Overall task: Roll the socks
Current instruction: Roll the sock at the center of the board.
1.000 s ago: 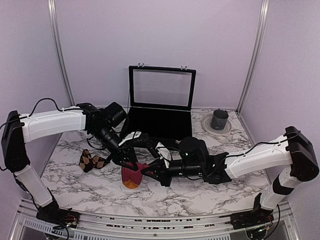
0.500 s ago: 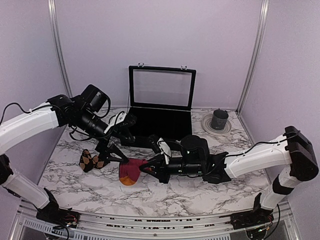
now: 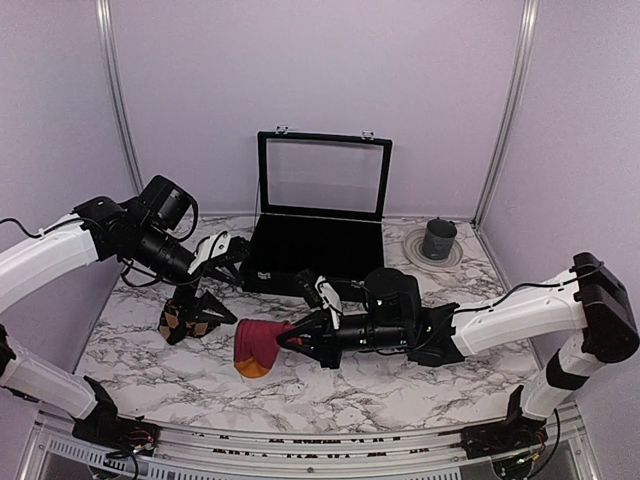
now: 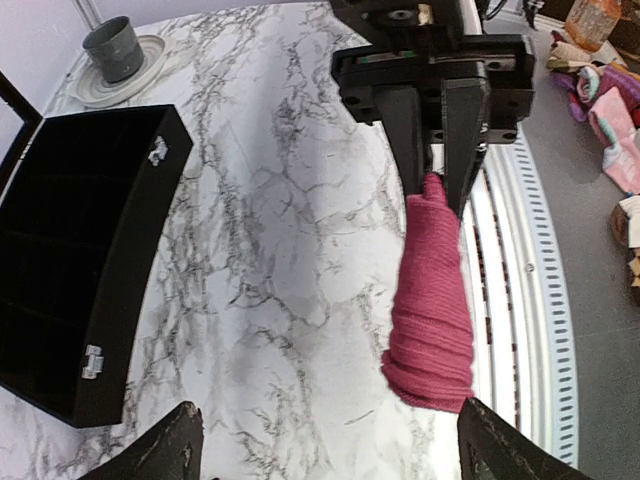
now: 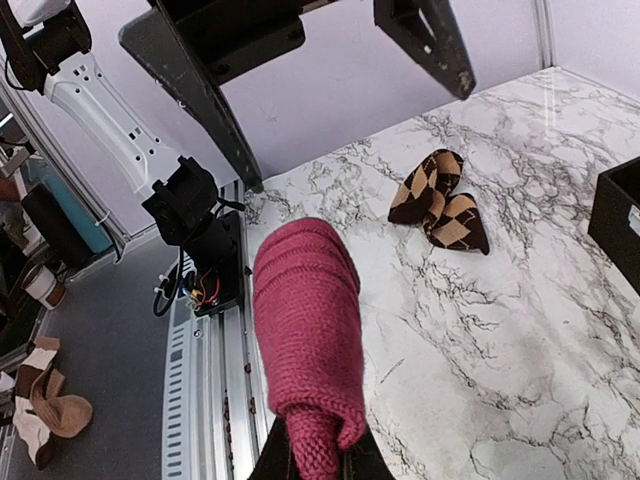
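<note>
Holds the red sock [image 3: 258, 345] in the right gripper [image 3: 297, 340] — jaws pinched tight on one narrow end, with the fabric's tip squeezed between two black fingers in the left wrist view. Keeps it wound into a thick roll of ribbed magenta knit, with an orange patch at the end away from the grip. Places it toward the front middle of the marble bench [image 3: 400, 390], pointing left from the right arm. Cannot tell whether the free end rests on the bench or hangs just clear of it.

Hovers the left gripper [image 3: 205, 312] at the left side with jaws spread wide and nothing between them. Leaves the patterned sock [image 3: 172, 322] crumpled on the bench just below it — dark with tan diamonds, folded on itself, apart from the red roll. Cannot tell from above whether the fingers touch that sock. From the right wrist, appears to stand raised off the bench, with the patterned sock lying beyond.

At the back middle, a black case [image 3: 320, 250] open with its lid upright and dividers inside. At the back right, a grey cup [image 3: 438, 238] on a round saucer [image 3: 410, 246].
</note>
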